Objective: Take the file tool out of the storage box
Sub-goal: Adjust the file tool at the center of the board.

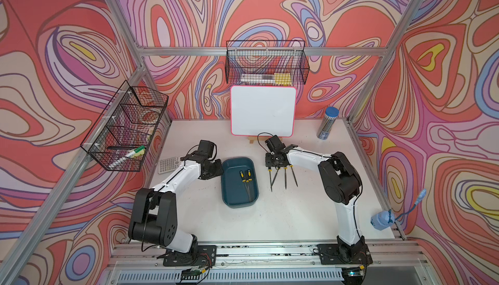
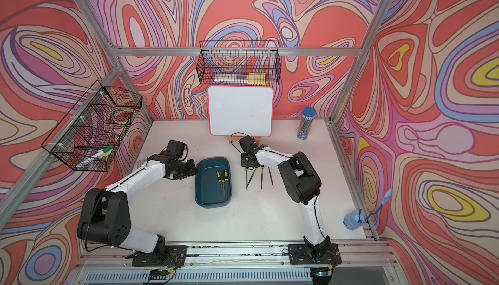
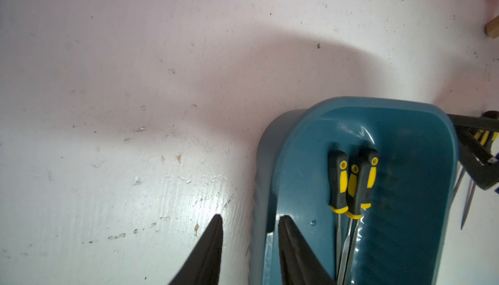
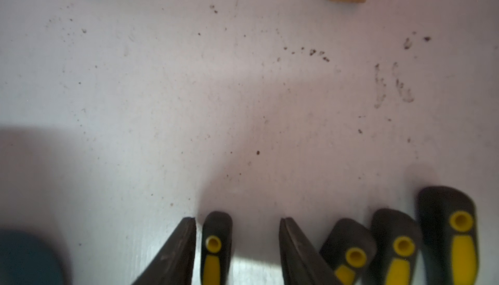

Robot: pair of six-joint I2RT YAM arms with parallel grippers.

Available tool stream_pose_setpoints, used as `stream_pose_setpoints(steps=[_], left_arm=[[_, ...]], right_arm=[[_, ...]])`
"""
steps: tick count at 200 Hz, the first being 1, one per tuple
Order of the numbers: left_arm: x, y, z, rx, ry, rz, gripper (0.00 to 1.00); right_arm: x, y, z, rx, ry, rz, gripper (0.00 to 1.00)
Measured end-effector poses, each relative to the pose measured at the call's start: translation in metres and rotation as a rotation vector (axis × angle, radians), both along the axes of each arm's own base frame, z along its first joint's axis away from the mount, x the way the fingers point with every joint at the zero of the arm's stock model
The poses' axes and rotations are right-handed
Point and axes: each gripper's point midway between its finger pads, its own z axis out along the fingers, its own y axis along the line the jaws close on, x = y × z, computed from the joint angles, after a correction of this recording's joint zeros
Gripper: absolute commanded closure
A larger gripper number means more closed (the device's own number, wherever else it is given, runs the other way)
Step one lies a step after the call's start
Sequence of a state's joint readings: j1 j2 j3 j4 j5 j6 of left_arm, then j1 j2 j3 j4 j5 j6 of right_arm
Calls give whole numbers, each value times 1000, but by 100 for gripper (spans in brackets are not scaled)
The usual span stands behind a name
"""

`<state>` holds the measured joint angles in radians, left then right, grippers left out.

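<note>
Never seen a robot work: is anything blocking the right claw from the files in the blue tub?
Nothing visible. The storage box is lidless, its three files lie uncovered; only its low wall faces the right gripper. The left gripper straddles the opposite wall.

1. The right gripper (image 2: 248, 165) hangs over the handle ends of four files (image 2: 256, 177), which lie fanned on the table (image 2: 270, 210).
2. The storage box (image 2: 209, 192) sits beside that gripper, towards the left gripper (image 2: 193, 171), which is at the box's rim.
3. Three files (image 2: 222, 179) lie inside the box, between both grippers.
</note>
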<state>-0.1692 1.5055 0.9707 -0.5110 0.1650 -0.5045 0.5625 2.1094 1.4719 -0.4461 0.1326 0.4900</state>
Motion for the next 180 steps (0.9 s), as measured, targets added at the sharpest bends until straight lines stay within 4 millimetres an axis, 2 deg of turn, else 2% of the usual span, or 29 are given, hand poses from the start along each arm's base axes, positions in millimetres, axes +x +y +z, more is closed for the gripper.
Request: stream_pose_setpoints(steps=[75,180], left_arm=[[0,0,0,0,0,0,61],[0,0,0,2,0,-3,61]], right_arm=[[2,-19,18,-87,-49,-22,54],[-6,-31,12,-124,-19,-69,57]])
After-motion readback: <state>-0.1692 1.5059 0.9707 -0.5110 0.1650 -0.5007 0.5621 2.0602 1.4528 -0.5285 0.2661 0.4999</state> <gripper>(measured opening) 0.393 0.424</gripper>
